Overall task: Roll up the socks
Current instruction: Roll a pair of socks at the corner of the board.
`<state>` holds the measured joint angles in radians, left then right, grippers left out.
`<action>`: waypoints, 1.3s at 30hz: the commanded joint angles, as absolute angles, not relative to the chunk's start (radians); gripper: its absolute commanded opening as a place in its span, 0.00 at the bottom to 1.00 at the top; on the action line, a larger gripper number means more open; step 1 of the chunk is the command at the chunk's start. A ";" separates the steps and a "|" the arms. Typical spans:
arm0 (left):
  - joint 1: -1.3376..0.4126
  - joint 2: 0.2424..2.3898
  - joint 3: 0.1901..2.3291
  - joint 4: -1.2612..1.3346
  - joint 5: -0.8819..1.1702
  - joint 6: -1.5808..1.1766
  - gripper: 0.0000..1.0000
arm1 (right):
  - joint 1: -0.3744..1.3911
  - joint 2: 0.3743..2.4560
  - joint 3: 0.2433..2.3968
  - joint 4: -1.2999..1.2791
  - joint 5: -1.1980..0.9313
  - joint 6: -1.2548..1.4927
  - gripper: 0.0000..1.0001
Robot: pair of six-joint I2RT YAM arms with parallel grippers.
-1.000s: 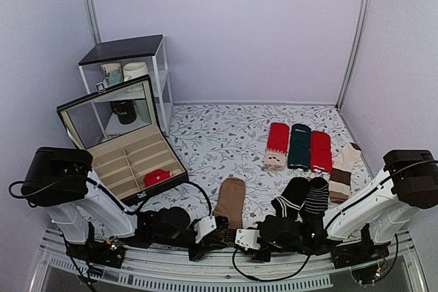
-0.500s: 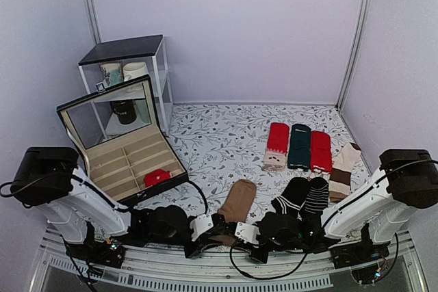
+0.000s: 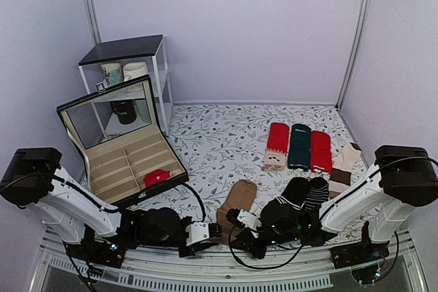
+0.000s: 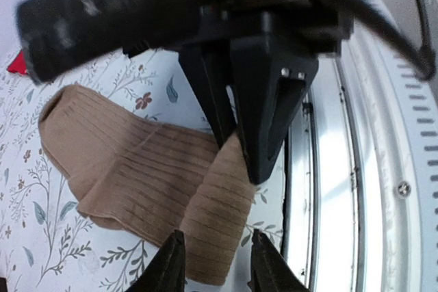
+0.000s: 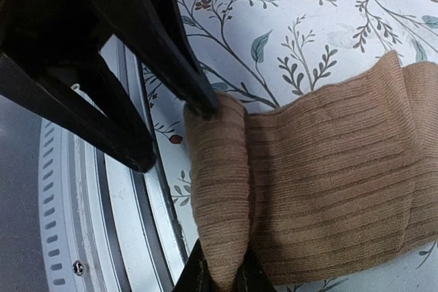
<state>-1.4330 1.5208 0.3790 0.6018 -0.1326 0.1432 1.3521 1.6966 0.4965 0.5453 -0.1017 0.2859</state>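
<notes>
The brown socks (image 3: 239,196) lie as a ribbed strip at the table's near edge, their near end folded over into a thick roll (image 5: 220,182). My right gripper (image 5: 220,259) is shut on one end of that roll; it shows low in the top view (image 3: 237,226). My left gripper (image 4: 216,234) is open, its fingers (image 4: 174,264) standing on either side of the roll's other end (image 4: 215,227). It sits just left of the right gripper in the top view (image 3: 209,232). The right gripper's black fingers (image 4: 270,100) face me in the left wrist view.
An open black compartment box (image 3: 102,158) holds a small red bundle (image 3: 157,177). Red and dark green flat socks (image 3: 299,147), black striped socks (image 3: 302,195) and beige-brown socks (image 3: 344,165) lie to the right. A white shelf (image 3: 126,76) stands behind. A metal rail (image 5: 126,237) runs beside the roll.
The flat brown strip has swung to a slant and its near end is now folded into a roll. My left gripper has moved up a little.
</notes>
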 commanded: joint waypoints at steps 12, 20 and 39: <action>-1.445 1.679 0.377 0.727 -0.183 0.233 0.36 | 1.345 1.797 0.449 0.487 -0.203 0.394 0.09; -1.469 1.598 0.334 0.789 -0.281 0.273 0.48 | 1.340 1.800 0.446 0.494 -0.220 0.391 0.09; -1.445 1.694 0.398 0.690 -0.191 0.284 0.50 | 1.332 1.802 0.421 0.500 -0.275 0.347 0.09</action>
<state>-1.4563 1.6730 0.3794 0.7109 -0.1989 0.2844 1.3273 1.7481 0.4694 0.6682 -0.2245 0.3653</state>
